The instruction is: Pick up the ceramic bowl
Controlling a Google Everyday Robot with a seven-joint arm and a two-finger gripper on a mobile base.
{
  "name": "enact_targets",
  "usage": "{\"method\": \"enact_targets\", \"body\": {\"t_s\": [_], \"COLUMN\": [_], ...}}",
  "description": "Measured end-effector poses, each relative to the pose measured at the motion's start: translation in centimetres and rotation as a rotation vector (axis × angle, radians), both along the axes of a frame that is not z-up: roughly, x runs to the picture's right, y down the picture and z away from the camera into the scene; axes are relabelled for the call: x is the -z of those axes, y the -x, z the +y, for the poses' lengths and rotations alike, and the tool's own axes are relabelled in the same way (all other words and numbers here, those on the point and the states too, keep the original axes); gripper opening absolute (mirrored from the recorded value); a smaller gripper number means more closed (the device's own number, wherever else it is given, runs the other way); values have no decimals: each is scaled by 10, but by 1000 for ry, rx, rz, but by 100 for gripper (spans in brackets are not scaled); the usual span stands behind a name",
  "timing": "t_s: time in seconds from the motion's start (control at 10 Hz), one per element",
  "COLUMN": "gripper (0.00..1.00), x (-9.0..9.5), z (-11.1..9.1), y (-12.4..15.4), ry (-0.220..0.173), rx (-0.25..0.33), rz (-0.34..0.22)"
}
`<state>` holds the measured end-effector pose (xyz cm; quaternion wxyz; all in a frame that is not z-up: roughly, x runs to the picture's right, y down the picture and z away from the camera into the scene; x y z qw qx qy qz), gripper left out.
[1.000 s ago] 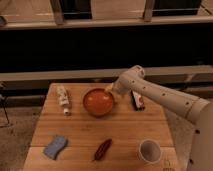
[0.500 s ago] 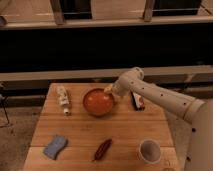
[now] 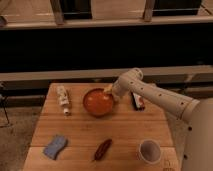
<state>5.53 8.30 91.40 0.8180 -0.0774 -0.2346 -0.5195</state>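
Camera view: gripper (image 3: 109,91) sat at the ceramic bowl (image 3: 97,103) rim, near the desk (image 3: 125,131) far edge; its hold couldn't be told; securing, then lifting, seemed due.

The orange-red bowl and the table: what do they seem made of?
The ceramic bowl looks like glazed ceramic: its orange-red surface is glossy. The table is probably wood, with visible plank lines. The gripper is at the bowl's far right rim.
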Motion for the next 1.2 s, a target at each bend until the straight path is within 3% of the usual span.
{"method": "enact_targets", "body": {"t_s": [0.3, 0.7, 1.2], "gripper": [80, 80, 80], "x": [-3, 9, 1], "z": [1, 6, 20], "y": [1, 1, 7], "ry": [8, 47, 114], "rx": [4, 126, 254], "rz": [-3, -25, 9]}}
